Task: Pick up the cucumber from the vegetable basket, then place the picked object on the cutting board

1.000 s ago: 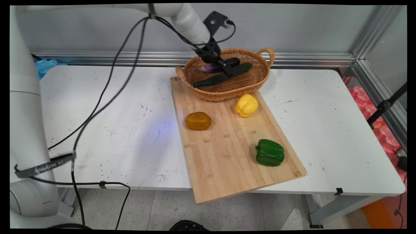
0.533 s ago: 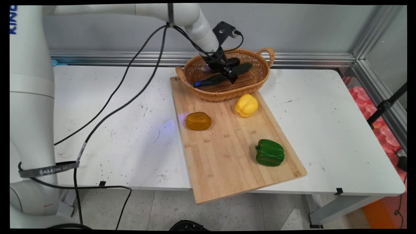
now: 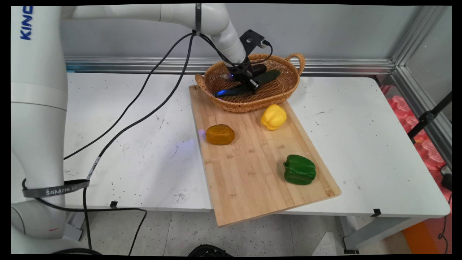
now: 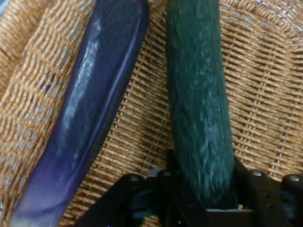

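So we've got the gripper (image 3: 251, 83) down inside the wicker basket (image 3: 285, 94), fingers clamped either side of the cucumber (image 4: 199, 109), which lies along the basket floor. The eggplant (image 4: 90, 123) sits just beside it, untouched, so there's room for the fingers

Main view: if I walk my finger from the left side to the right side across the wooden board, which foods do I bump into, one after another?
Orange-brown lump → yellow pepper → green pepper. All three lie apart on the wooden board.
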Controlling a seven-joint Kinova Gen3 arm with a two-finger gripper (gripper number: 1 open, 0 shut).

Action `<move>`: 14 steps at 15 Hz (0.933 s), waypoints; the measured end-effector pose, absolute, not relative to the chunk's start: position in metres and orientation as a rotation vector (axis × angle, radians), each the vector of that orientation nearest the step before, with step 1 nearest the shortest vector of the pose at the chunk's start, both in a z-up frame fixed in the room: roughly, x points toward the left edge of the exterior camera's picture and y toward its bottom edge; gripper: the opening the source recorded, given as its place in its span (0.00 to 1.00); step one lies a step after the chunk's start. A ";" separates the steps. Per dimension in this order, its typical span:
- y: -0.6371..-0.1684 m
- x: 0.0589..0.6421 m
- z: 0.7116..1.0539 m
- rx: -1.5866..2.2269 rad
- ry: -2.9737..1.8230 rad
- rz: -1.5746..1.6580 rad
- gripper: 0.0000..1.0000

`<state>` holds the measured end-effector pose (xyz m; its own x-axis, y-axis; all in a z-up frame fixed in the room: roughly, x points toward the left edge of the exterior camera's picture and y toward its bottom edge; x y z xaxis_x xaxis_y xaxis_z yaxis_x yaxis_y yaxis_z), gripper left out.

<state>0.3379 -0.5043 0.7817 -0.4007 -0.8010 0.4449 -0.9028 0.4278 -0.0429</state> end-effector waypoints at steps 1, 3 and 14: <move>-0.504 0.337 0.781 1.456 -2.333 0.396 0.00; -0.505 0.336 0.780 1.453 -2.337 0.400 0.00; -0.456 0.360 0.858 1.374 -2.309 0.473 0.00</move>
<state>0.3602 -0.4563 0.8582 -0.4296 -0.7469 0.5075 -0.8863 0.4564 -0.0785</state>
